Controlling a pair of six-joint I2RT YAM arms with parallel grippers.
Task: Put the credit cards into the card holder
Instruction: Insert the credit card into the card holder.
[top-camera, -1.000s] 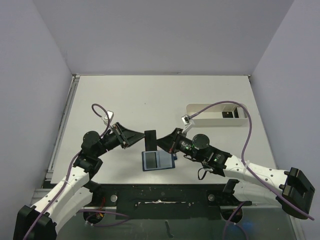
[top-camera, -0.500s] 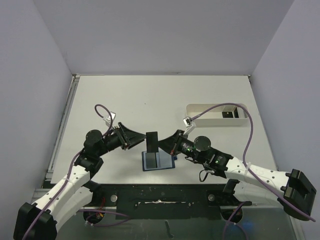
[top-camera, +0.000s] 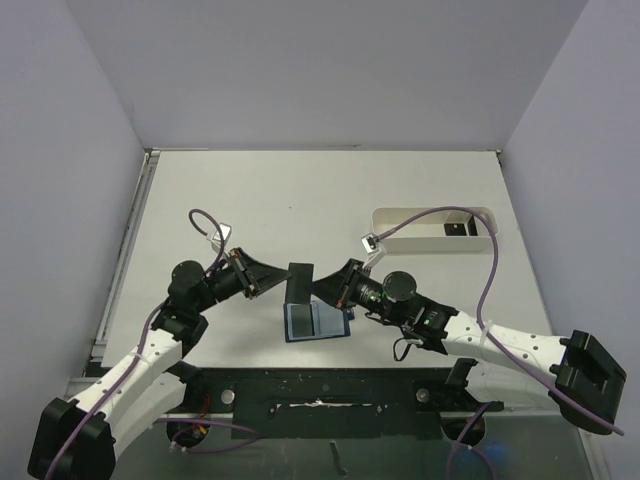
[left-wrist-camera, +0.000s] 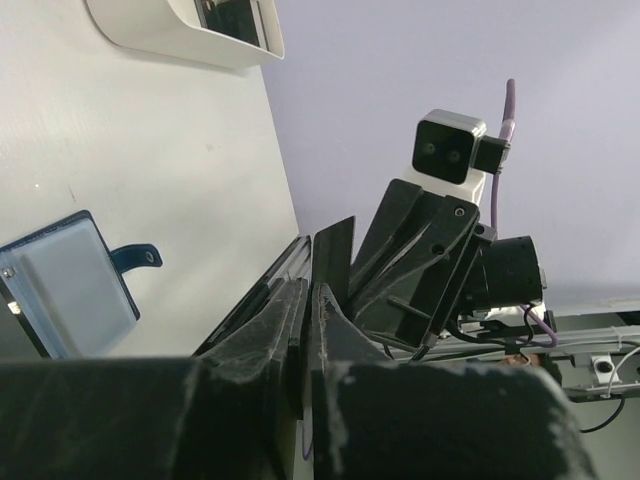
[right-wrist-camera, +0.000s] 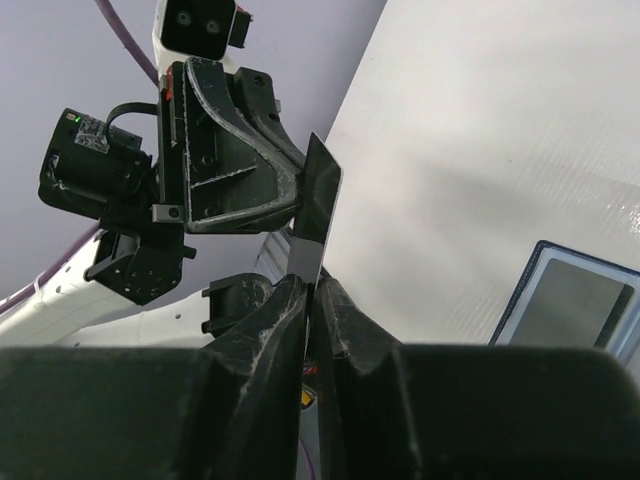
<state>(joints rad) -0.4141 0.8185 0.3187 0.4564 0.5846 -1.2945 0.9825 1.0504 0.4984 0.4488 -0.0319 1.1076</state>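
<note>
Black card (top-camera: 299, 280) is clamped between your closed left hand (top-camera: 284, 279) and closed right hand (top-camera: 316, 290), holder (top-camera: 316, 322) open beneath them; slotting remains, another waits in the tray (top-camera: 385, 232).

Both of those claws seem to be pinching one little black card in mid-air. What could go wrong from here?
1. Both the left gripper and the right gripper pinch the same credit card; if either arm pulls, it could twist or slip out.
2. The open card holder lies unheld on the table, so pushing the card in might slide it instead.
</note>
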